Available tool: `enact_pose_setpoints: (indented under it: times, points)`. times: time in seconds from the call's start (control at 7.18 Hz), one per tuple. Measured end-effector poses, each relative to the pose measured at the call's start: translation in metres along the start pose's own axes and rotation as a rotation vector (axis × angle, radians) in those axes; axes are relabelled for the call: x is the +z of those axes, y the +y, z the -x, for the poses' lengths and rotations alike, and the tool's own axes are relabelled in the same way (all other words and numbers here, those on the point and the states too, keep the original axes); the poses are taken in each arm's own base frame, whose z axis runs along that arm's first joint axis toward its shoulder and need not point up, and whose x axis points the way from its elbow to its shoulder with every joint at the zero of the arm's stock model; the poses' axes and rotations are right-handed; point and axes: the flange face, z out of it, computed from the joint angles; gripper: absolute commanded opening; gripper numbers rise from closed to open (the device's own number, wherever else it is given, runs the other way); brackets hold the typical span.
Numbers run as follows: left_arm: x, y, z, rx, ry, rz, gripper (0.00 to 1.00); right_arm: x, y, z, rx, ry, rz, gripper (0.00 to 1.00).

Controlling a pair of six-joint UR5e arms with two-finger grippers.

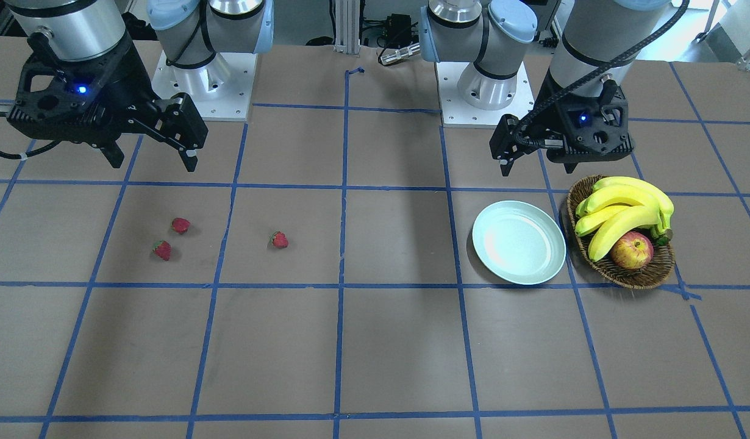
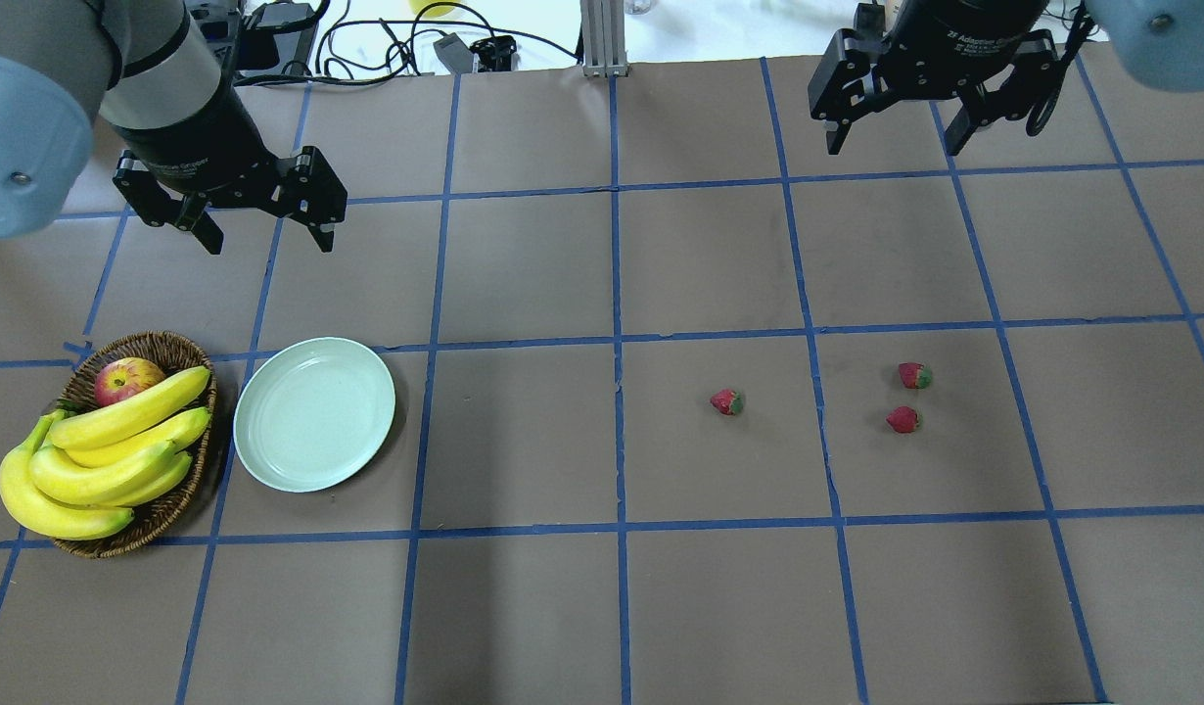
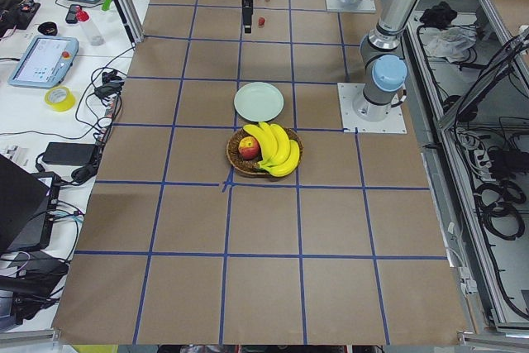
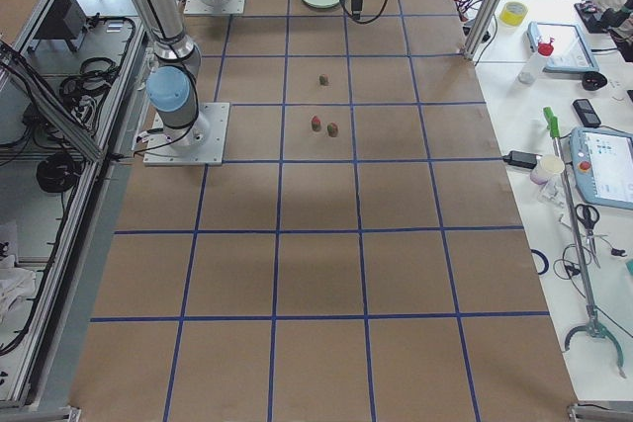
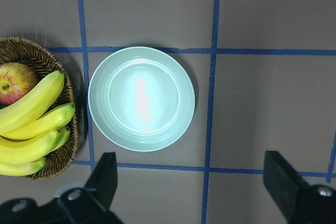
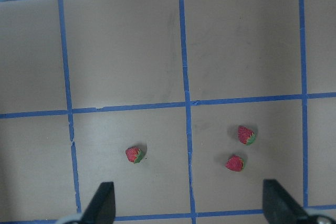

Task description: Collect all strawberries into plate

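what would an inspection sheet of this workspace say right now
surface: table, brown paper, blue tape grid
job's things: three strawberries loose on the table, right-arm side; plate empty, left-arm side
clutter: wicker basket beside the plate, holding bananas and an apple
end effectors: left end effector open, empty, above the table past the plate; right end effector open, empty, raised
cables: cables behind the table's far edge, none on the surface
surroundings: side bench with tablets and a tape roll

brown-papered table point(image 2: 524, 607) with a blue tape grid point(image 2: 617, 274), cluttered white bench point(image 3: 25, 117) alongside
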Motion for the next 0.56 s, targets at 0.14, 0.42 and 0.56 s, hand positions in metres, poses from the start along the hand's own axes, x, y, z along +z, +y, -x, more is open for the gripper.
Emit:
enact_pose_setpoints:
  times: [0.14,0.42,0.56]
  points:
    - [0.0002,-0.0003,-0.0001,0.0,0.0,0.0,1.0,0.0002,0.0001,-0.0003,0.0,0.0,0.002,1.0]
    - [0.0002,-0.0006,-0.0001,0.0,0.0,-0.002,1.0,0.0006,0.0004,-0.0006,0.001,0.001,0.006,1.0]
    - [0.0003,-0.0004,0.0,0.0,0.0,-0.001,1.0,0.0006,0.0005,-0.0005,0.001,0.001,0.006,1.0]
